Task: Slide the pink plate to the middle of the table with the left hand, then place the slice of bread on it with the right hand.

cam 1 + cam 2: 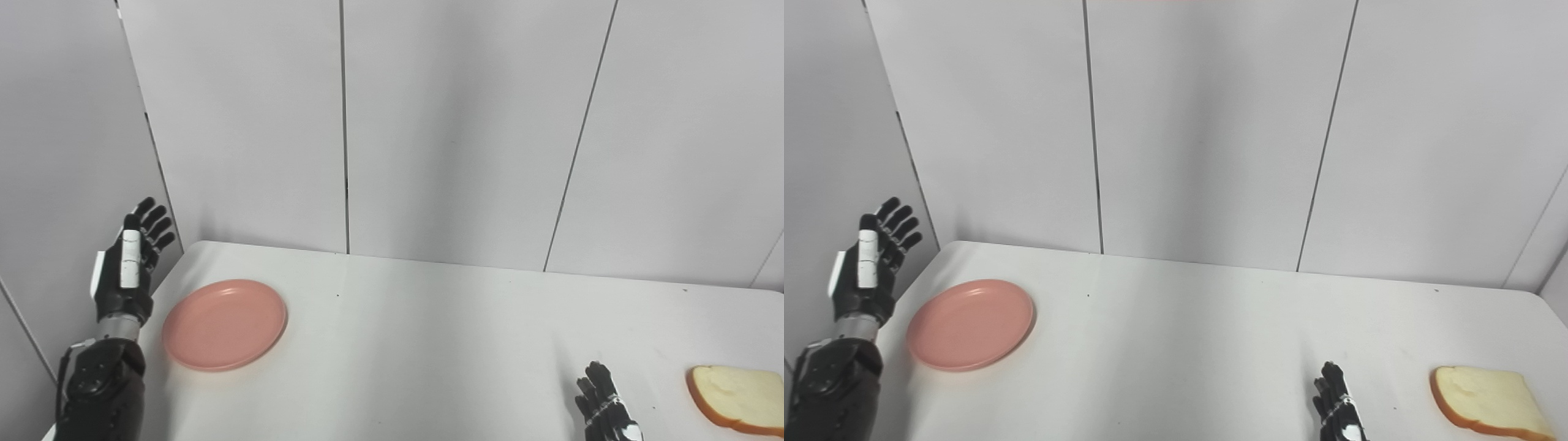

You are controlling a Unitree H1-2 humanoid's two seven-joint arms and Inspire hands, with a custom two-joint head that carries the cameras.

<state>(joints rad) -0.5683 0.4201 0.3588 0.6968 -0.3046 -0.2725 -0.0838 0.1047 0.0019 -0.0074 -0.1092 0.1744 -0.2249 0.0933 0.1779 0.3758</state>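
White table (429, 343), matte, rounded far-left corner; a few tiny dark specks on the top, otherwise plain. Pale grey wall panels (459, 122) close it in behind and on the left, with thin dark vertical seams between them. Light is even, shadows soft.

Pink plate (225, 324): lies flat near the table's left edge, toward the far-left corner, well away from the centre. Nothing on it. Soft shadow under its near rim.

Slice of bread (1488, 401): lies flat at the near-right part of the table, close to the right edge, pale crumb up, brown crust along its near and left sides. In the left eye view it is cut by the picture's right edge.

Left hand (130, 260): black with white plates, raised upright just beyond the table's left edge, beside the plate but not touching it. Fingers (152, 219) straight and spread apart, pointing up; it has hold of nothing. Forearm rises from the near-left corner.

Right hand (1338, 407): low at the near edge, left of the bread with a clear gap between. Only the fingertips and part of the back show; the rest is cut off by the picture's bottom edge. Fingers look extended forward, nothing seen in them, but how far apart they stand I cannot tell.
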